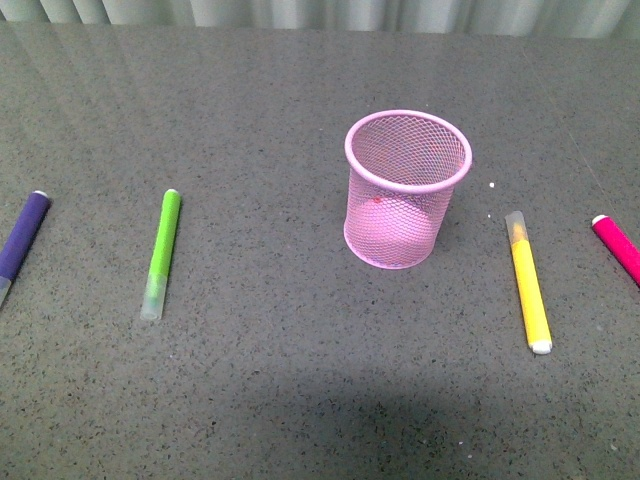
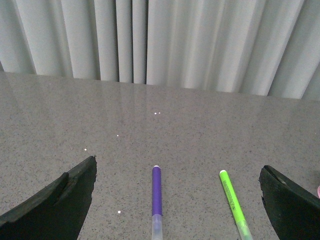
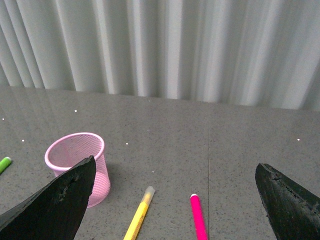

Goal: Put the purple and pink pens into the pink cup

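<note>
While your left tool (image 2: 178,167) and right tool (image 3: 176,164) gape wide and empty, purple pen (image 1: 22,240) far left of the pink cup (image 1: 407,190), pink pen (image 1: 618,246) far right, you risk grabbing the green marker (image 1: 163,250) or yellow marker (image 1: 528,285) lying nearer it.

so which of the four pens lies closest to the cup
The yellow pen, just right of the cup; the green pen, purple pen and pink pen all lie farther off.

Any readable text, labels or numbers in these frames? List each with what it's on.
No text can be read.
green marker: possibly faint print along the barrel, too blurred to read.
purple marker, pink marker, yellow marker, pink cup: no writing visible.
</note>
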